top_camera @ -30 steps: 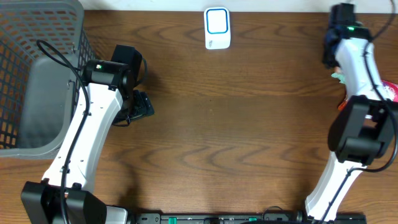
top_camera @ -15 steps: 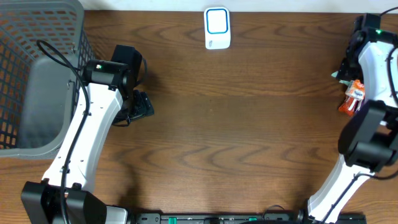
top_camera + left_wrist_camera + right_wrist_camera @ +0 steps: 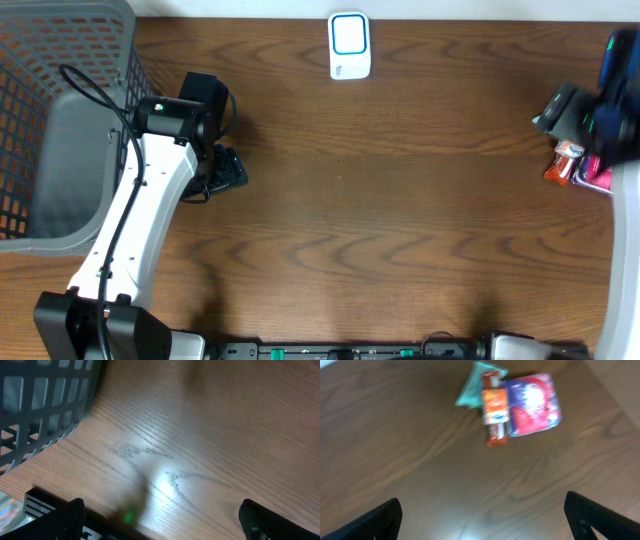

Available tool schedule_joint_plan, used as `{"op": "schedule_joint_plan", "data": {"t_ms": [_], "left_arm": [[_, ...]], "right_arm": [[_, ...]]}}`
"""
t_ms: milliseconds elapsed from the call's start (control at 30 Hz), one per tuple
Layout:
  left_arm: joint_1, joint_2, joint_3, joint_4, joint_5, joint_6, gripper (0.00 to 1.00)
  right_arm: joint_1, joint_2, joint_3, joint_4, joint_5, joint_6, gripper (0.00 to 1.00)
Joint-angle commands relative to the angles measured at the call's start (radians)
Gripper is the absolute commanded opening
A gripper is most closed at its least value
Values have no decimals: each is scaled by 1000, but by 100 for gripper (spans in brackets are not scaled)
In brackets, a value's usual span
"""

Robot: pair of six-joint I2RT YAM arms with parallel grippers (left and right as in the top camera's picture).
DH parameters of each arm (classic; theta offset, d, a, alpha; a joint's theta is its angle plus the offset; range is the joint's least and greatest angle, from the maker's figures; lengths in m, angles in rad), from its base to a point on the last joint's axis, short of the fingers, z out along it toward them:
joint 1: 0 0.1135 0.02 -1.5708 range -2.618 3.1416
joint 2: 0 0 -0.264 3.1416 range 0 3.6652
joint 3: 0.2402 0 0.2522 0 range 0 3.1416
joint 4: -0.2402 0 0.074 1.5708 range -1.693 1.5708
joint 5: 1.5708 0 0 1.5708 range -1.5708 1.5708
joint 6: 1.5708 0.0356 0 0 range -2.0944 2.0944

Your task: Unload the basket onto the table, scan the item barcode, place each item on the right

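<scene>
From overhead, the white scanner (image 3: 349, 45) lies at the far edge of the bench (image 3: 400, 220), in the middle. The grey basket (image 3: 60, 130) fills the left corner, and the left hand (image 3: 228, 170) hangs well above bare wood just beside it, far from the scanner and from the goods. At the right edge the right arm (image 3: 598, 112) is a dark blur. An orange bar (image 3: 567, 163) and a pink pack (image 3: 597, 174) lie touching just below that blur. The left wrist view shows the left hand spread wide, one finger (image 3: 75, 517) in each lower corner, with only wood grain between them and the basket wall at upper left. The right wrist view shows the right hand (image 3: 482, 507) spread just as wide and gripping nothing, above the bench. The bar lies ahead of it, well apart from both fingers and slightly right of centre. The bar overlaps a teal packet (image 3: 472, 387) on one side and the pack on the other.
</scene>
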Motion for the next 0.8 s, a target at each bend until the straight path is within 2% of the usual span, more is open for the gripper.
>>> {"op": "schedule_joint_plan", "data": {"t_ms": [0, 167, 333, 567, 767], "left_arm": [[5, -3, -3, -3, -3, -12, 98], [5, -3, -3, -3, -3, -12, 98], [5, -3, -3, -3, -3, -12, 98], [5, -3, -3, -3, -3, -12, 98], [5, -3, -3, -3, -3, -12, 98]], "right_arm": [[112, -167, -185, -3, -114, 21, 99], [238, -380, -404, -8, -216, 32, 99], [308, -569, -540, -79, -349, 40, 99], [309, -704, -563, -241, -378, 40, 99], [309, -725, -563, -315, -378, 39, 99]]}}
